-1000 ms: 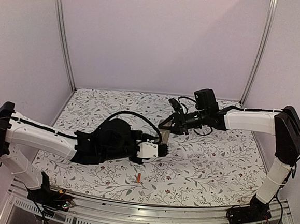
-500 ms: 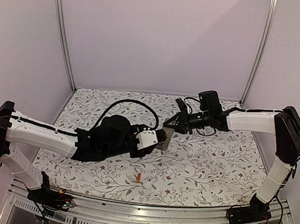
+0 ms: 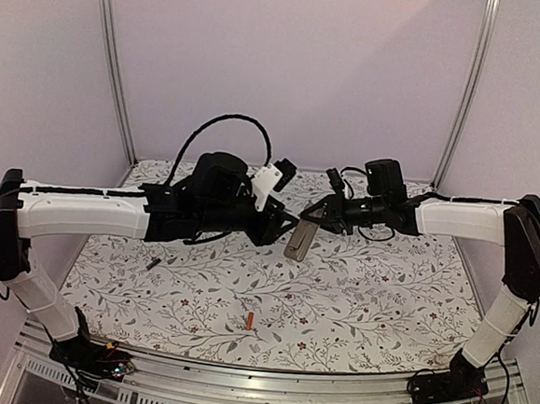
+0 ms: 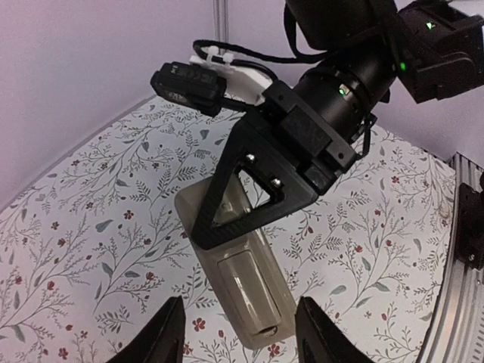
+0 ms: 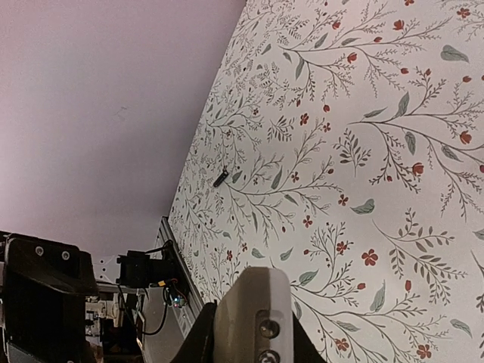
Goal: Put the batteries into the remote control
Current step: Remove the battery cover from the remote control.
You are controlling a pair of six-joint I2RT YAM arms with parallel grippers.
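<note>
My right gripper (image 3: 313, 219) is shut on the upper end of the remote control (image 3: 299, 241) and holds it tilted above the table. In the left wrist view the remote (image 4: 246, 283) shows its grey-beige back, with the right gripper's black finger across it. In the right wrist view its white end (image 5: 253, 310) sits between my fingers. My left gripper (image 3: 284, 225) is open and empty just left of the remote; its fingertips (image 4: 168, 336) flank the remote's lower end in that view. The orange-red battery (image 3: 251, 321) lies near the front edge. The dark battery (image 3: 154, 263) lies at the left, and also shows in the right wrist view (image 5: 221, 178).
The flowered tablecloth (image 3: 384, 295) covers the table. Metal frame posts (image 3: 115, 68) stand at the back corners and a metal rail (image 3: 265, 389) runs along the near edge. A black cable (image 3: 222, 123) loops above the left arm.
My left arm has risen higher and swung back toward the remote, uncovering the dark battery at the left. My right gripper has kept the remote and stayed at about the same height.
</note>
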